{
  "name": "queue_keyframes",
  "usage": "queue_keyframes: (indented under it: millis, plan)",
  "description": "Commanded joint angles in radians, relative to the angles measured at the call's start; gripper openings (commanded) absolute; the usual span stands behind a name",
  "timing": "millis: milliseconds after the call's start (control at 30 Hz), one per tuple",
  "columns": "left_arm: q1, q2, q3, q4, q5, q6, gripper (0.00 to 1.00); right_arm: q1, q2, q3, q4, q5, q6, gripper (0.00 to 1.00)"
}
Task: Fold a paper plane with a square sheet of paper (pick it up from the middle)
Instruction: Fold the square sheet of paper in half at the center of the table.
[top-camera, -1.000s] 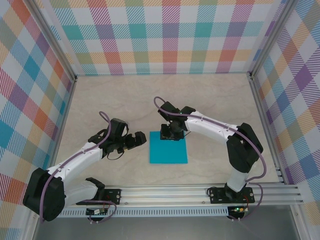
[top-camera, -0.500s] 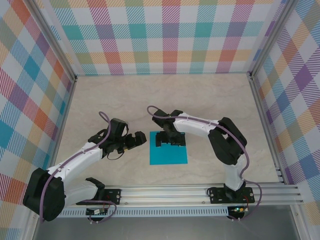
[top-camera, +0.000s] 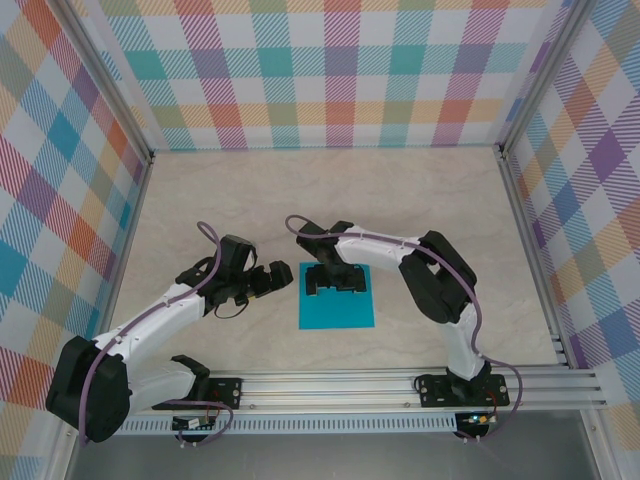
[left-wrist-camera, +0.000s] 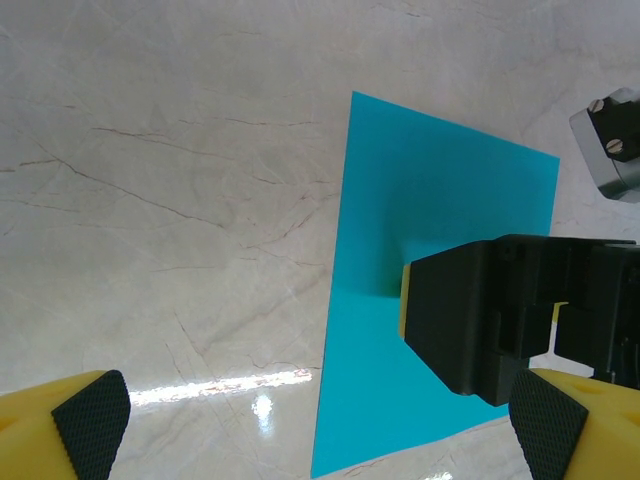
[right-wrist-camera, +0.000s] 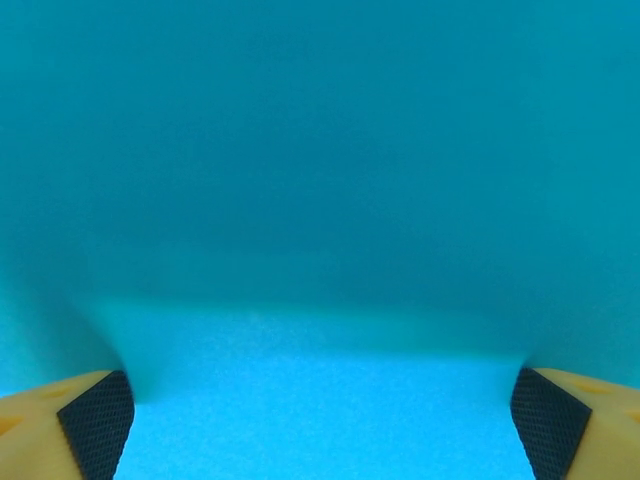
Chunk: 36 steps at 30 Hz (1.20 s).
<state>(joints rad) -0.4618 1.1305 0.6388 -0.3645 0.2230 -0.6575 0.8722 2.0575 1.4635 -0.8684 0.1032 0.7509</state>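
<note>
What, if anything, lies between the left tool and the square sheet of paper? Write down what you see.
Nothing visible does. Bare table separates the open left tool from the left edge of the square sheet of paper. The right tool, also open, sits over the sheet's far half, off that path.

Bright, even light; glare on marble table (left-wrist-camera: 250, 385)

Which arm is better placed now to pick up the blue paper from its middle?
The right. The right tool, open, hangs directly over the paper. The left tool, also open, stands beside its left edge.
</note>
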Motion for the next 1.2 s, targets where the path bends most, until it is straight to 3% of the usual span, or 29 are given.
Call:
queue_keyframes:
  millis: [0, 267, 733, 967, 1167]
  plan:
    - [0.013, 0.001, 0.022, -0.017, -0.011, 0.013, 1.00, 0.012, 0.058, -0.032, -0.024, -0.030, 0.015, 0.98]
    - [0.012, 0.001, 0.024, -0.023, -0.010, 0.019, 1.00, 0.013, 0.042, -0.071, 0.011, -0.048, 0.029, 0.86]
    - [0.012, -0.015, 0.024, -0.040, -0.019, 0.024, 1.00, -0.023, -0.109, -0.066, -0.020, -0.007, 0.007, 0.30]
    - [0.012, -0.028, 0.027, -0.050, -0.025, 0.022, 1.00, -0.045, -0.211, -0.086, 0.025, -0.069, -0.008, 0.23]
    - [0.013, -0.036, 0.040, -0.057, -0.026, 0.017, 1.00, -0.102, -0.358, -0.177, 0.262, -0.308, 0.009, 0.26]
